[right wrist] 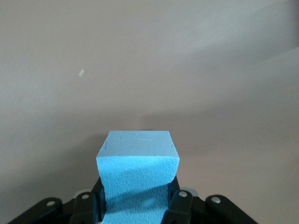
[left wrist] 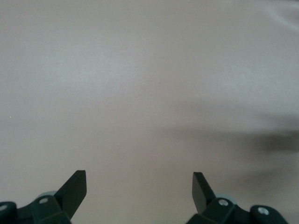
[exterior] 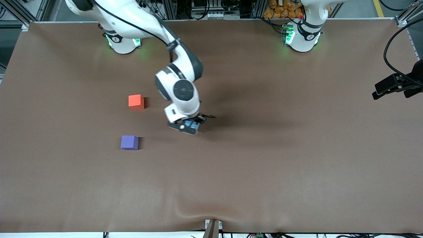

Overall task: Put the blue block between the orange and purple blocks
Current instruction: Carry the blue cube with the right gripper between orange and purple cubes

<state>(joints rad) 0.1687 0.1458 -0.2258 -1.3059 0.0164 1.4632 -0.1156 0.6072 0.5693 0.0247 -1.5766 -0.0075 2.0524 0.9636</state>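
Note:
My right gripper is shut on the light blue block, low over the middle of the table. In the right wrist view the blue block sits between the fingers of the right gripper. The orange block and the purple block rest on the table toward the right arm's end from the gripper. The purple one is nearer to the front camera, with a gap between them. My left gripper waits at the left arm's end of the table, and in its wrist view it is open and empty.
A brown cloth covers the whole table. A black cable loops over the table's edge beside the left gripper. A small bracket sits at the front edge.

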